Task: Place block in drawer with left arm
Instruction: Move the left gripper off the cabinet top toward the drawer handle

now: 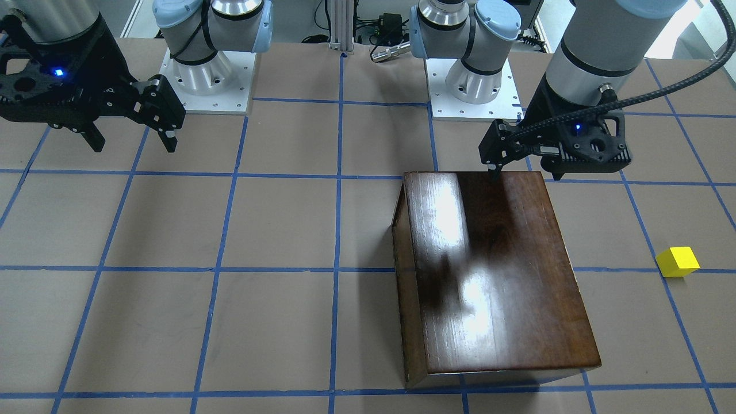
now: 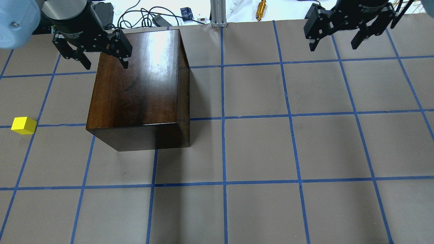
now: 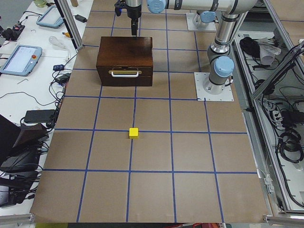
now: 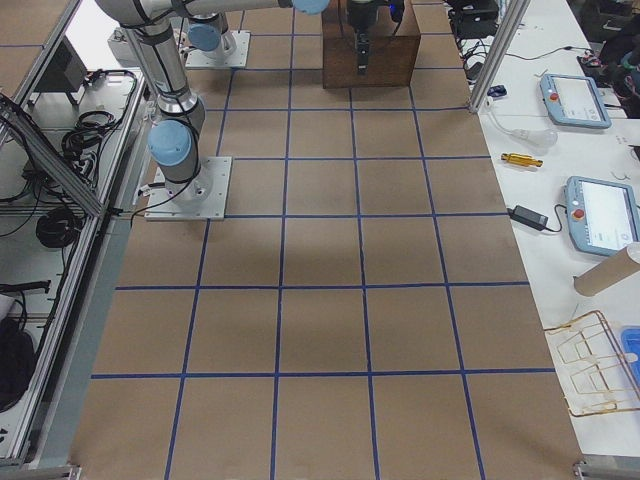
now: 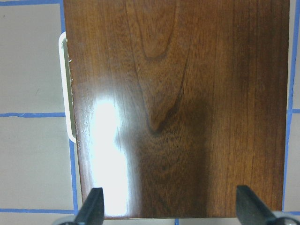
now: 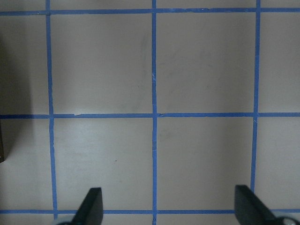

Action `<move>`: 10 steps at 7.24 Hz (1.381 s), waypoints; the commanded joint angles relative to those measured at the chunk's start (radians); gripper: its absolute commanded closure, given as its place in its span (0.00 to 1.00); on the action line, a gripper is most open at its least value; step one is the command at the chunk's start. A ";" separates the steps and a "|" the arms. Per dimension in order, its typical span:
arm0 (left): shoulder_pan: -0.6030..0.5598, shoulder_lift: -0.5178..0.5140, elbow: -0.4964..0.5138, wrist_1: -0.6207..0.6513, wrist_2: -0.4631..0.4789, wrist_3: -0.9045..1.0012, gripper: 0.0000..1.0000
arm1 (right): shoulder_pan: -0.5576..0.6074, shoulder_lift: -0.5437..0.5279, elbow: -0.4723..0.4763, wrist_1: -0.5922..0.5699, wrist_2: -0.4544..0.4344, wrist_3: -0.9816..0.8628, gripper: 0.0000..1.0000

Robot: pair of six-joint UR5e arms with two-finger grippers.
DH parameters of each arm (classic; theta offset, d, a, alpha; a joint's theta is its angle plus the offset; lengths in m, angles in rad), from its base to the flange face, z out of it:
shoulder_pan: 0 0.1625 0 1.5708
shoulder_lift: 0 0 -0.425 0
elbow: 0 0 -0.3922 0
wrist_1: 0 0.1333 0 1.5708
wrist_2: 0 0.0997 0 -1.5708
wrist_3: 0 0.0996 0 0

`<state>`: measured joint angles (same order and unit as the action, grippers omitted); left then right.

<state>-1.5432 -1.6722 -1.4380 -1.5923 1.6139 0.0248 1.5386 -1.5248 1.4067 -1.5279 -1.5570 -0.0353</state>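
The yellow block [image 2: 23, 125] lies on the table well to the left of the box; it also shows in the front view [image 1: 677, 261] and the left side view [image 3: 134, 133]. The glossy dark-brown box [image 2: 139, 88] has its drawer shut, and the drawer front with its metal pull [image 3: 125, 73] faces the table's left end. My left gripper [image 2: 105, 63] hangs open and empty over the box's near side. Its wrist view looks straight down on the box top [image 5: 178, 108]. My right gripper [image 2: 334, 44] is open and empty, high at the far right.
The brown table surface [image 2: 257, 149] carries a blue tape grid. Both arm bases [image 1: 207, 86] stand on the robot's side. Cables and a brass tool [image 2: 261, 6] lie beyond the far edge. The right wrist view shows only taped table [image 6: 154, 117].
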 commanded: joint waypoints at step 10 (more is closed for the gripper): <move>0.026 0.006 -0.004 -0.002 -0.011 0.047 0.11 | -0.001 0.000 0.000 0.000 0.000 0.000 0.00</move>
<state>-1.5289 -1.6641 -1.4473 -1.5969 1.6028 0.0564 1.5379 -1.5250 1.4067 -1.5278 -1.5565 -0.0353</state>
